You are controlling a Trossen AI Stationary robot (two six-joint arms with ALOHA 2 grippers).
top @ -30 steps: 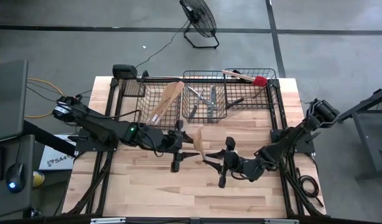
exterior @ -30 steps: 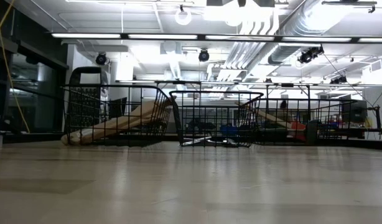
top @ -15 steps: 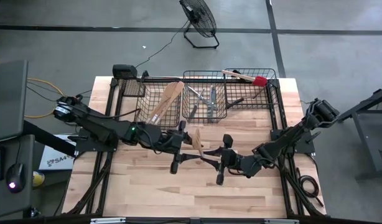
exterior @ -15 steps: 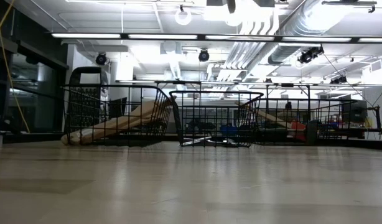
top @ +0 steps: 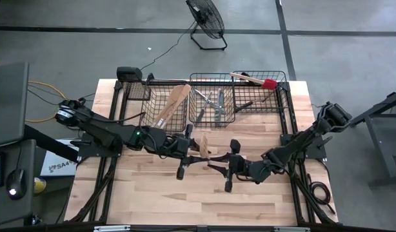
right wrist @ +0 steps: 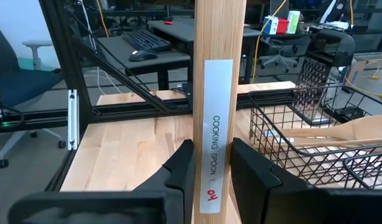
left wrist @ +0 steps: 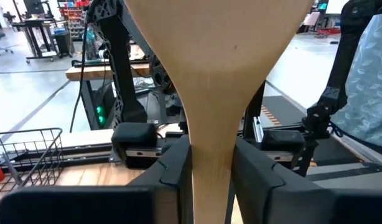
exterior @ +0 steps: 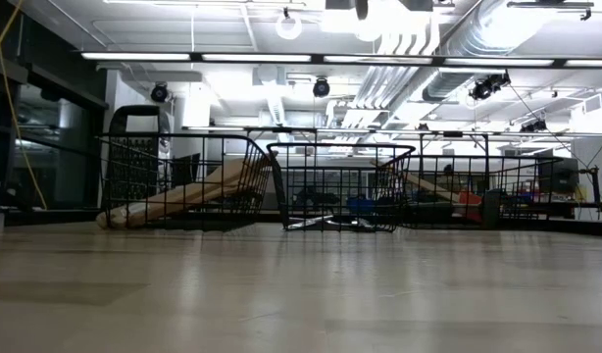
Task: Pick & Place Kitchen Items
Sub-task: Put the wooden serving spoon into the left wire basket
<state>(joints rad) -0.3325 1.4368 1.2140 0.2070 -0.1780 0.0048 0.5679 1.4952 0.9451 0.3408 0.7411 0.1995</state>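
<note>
Handover of the wooden cooking spoon [top: 205, 145] between hands above the worktop [top: 153, 193].
Right hand [top: 214, 163] is gripping its handle, left hand [top: 193, 143] is pinching its neck; next, right should be letting go.

Baskets [top: 214, 100] block far edge; near tabletop [top: 153, 200] open
</note>
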